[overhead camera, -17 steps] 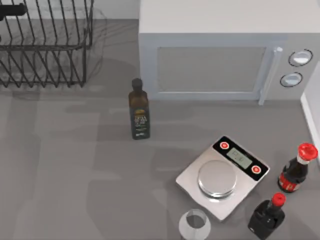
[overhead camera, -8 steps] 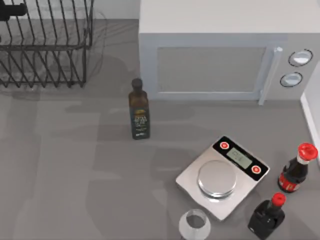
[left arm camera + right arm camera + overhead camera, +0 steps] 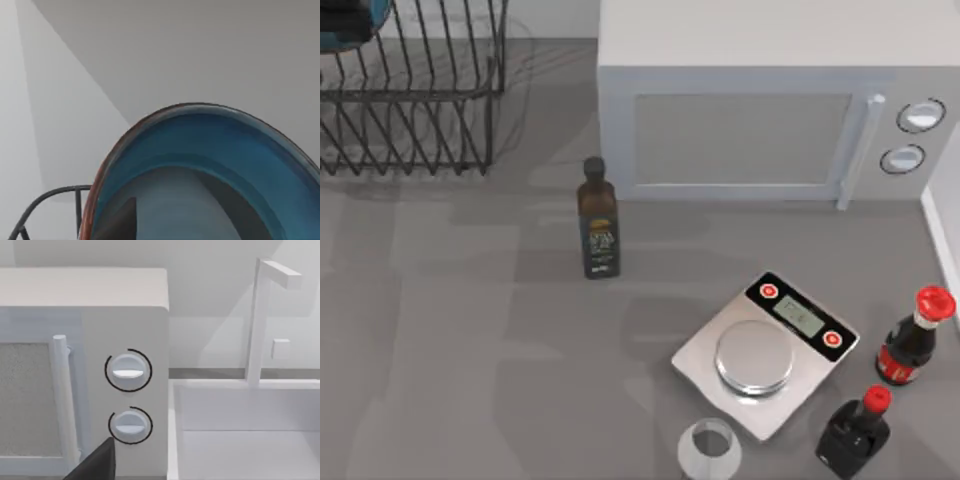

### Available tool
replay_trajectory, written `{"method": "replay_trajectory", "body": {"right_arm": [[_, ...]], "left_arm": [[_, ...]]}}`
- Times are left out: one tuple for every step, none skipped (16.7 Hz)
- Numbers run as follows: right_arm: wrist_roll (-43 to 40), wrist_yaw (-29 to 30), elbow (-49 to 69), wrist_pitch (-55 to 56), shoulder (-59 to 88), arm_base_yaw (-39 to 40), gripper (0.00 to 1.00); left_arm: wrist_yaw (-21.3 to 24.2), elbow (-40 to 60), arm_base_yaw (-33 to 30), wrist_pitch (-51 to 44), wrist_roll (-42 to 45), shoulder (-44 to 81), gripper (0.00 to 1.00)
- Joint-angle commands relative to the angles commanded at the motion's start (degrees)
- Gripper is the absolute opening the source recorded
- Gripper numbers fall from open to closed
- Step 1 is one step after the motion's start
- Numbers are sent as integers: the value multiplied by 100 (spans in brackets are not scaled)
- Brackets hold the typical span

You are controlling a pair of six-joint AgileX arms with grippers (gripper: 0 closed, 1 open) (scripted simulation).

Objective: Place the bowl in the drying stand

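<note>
While the left gripper (image 3: 345,22) holds the bowl (image 3: 210,165) over the stand (image 3: 410,100) at the surface's far-left corner, lowering between the tines seems next.

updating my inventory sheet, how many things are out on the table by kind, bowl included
bottles: 3 (olive oil bottle, red-capped sauce bottle, black bottle with red cap)
bowl: 1 (bowl, over the rack's far left corner)
glass cup: 1
kitchen scale: 1
microwave: 1
drying stand: 1
total: 8
</note>
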Motion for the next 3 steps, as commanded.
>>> {"method": "replay_trajectory", "body": {"right_arm": [[0, 0, 0, 0, 0, 0, 100], [0, 0, 0, 0, 0, 0, 100], [0, 0, 0, 0, 0, 0, 100]], "left_arm": [[0, 0, 0, 0, 0, 0, 100], [0, 0, 0, 0, 0, 0, 100], [0, 0, 0, 0, 0, 0, 100]]}}
